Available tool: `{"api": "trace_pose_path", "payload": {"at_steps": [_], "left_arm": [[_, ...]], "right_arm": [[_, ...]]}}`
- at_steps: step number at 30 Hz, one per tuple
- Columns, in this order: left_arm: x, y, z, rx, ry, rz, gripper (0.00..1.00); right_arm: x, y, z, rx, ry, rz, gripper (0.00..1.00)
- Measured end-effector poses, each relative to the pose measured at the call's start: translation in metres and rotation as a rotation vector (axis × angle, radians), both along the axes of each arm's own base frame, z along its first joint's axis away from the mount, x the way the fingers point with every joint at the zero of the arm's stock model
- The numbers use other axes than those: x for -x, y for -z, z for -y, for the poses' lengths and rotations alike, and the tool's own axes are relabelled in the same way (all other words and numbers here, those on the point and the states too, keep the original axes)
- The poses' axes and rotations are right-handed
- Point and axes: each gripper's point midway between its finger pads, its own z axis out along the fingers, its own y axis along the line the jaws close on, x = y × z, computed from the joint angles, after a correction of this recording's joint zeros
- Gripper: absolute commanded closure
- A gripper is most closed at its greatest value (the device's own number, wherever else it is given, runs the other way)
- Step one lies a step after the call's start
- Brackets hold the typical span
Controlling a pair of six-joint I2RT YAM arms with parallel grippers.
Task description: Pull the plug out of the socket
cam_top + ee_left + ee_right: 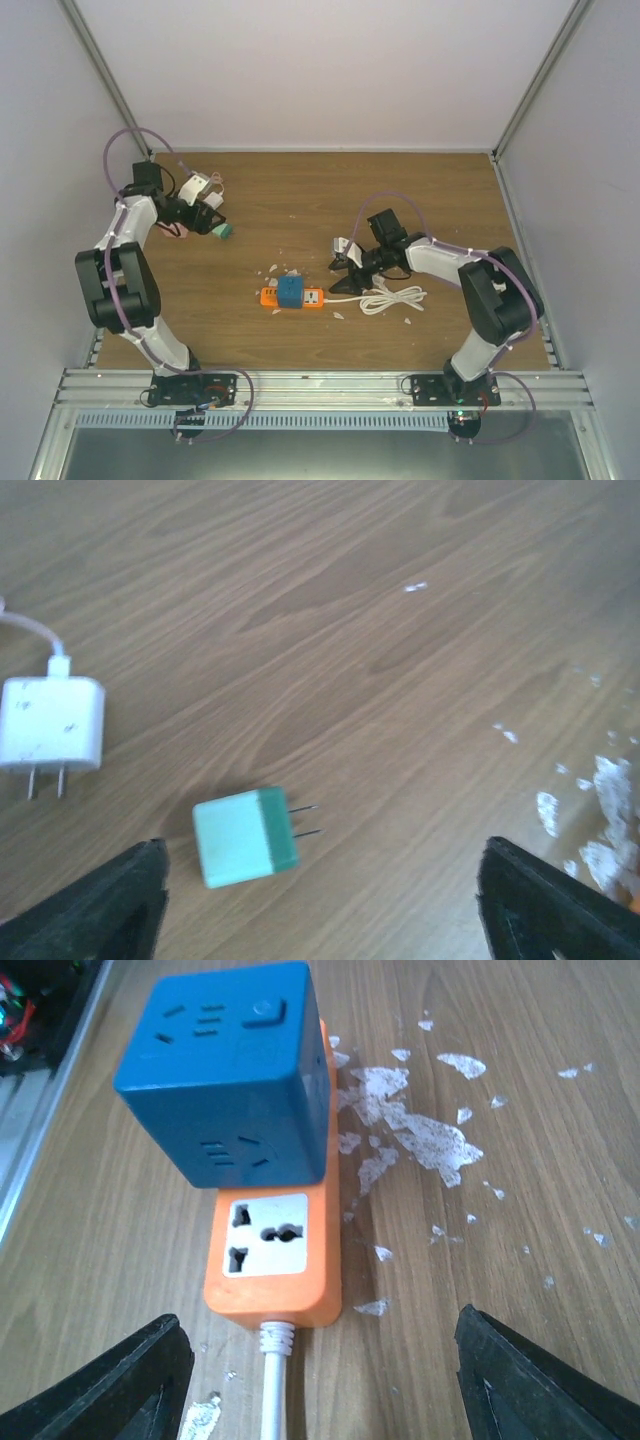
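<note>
left gripper: jaws apart above green plug, lying loose on the surface near white charger, well apart from orange socket strip. blue cube adapter: seated on strip, mid-surface. right gripper: jaws apart, facing strip. advice: pin strip down, draw cube straight upward.

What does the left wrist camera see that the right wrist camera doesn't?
Only the left wrist view: a green plug lying loose on its side, and a white charger with its cable.
Only the right wrist view: an orange power strip with a blue cube adapter sitting on it, one free socket and a white cord.
Both: the wooden table, white flecks, and an open gripper, left gripper and right gripper.
</note>
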Motion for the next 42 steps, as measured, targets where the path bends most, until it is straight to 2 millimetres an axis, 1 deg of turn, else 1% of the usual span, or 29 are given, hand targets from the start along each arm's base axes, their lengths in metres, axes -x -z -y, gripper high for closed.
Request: {"api": "trace_pose_path", "payload": {"at_steps": [1,2,6,8,11,13,16,20,23,26,30,34,39,42], "left_arm": [[0.005,-0.007,0.005,0.004,0.017,0.019,0.03],[0.010,-0.012,0.009,0.007,0.034,0.036,0.01],[0.037,-0.029,0.039,0.022,0.137,0.094,0.01],[0.056,-0.037,0.060,0.030,0.217,0.130,0.01],[0.080,-0.046,0.086,0.045,0.318,0.178,0.01],[0.096,-0.049,0.101,0.055,0.382,0.200,0.01],[0.118,-0.042,0.121,0.069,0.459,0.201,0.01],[0.151,-0.021,0.149,0.092,0.573,0.155,0.01],[0.170,-0.010,0.160,0.098,0.627,0.149,0.01],[0.183,-0.006,0.166,0.094,0.663,0.184,0.01],[0.194,-0.001,0.176,0.086,0.719,0.242,0.01],[0.199,0.008,0.182,0.078,0.755,0.288,0.01],[0.202,0.015,0.192,0.066,0.792,0.331,0.01],[0.202,0.018,0.196,0.053,0.809,0.355,0.01]], "right_arm": [[0.001,-0.003,0.000,-0.013,0.000,0.002,0.25],[0.003,-0.005,-0.001,-0.027,-0.001,0.006,0.24],[0.016,-0.011,-0.002,-0.076,-0.007,0.008,0.22],[0.024,-0.011,-0.004,-0.091,-0.016,0.011,0.21],[0.034,-0.011,-0.011,-0.105,-0.033,0.022,0.19],[0.038,-0.012,-0.017,-0.116,-0.043,0.039,0.17],[0.044,-0.008,-0.023,-0.117,-0.050,0.065,0.17],[0.045,-0.002,-0.029,-0.099,-0.040,0.101,0.15],[0.043,0.001,-0.032,-0.091,-0.029,0.126,0.15],[0.043,0.006,-0.036,-0.080,-0.027,0.142,0.15],[0.046,0.016,-0.041,-0.054,-0.033,0.148,0.16],[0.050,0.030,-0.045,-0.023,-0.040,0.145,0.16],[0.047,0.034,-0.050,-0.014,-0.035,0.178,0.17],[0.046,0.040,-0.052,0.004,-0.030,0.180,0.17]]}}
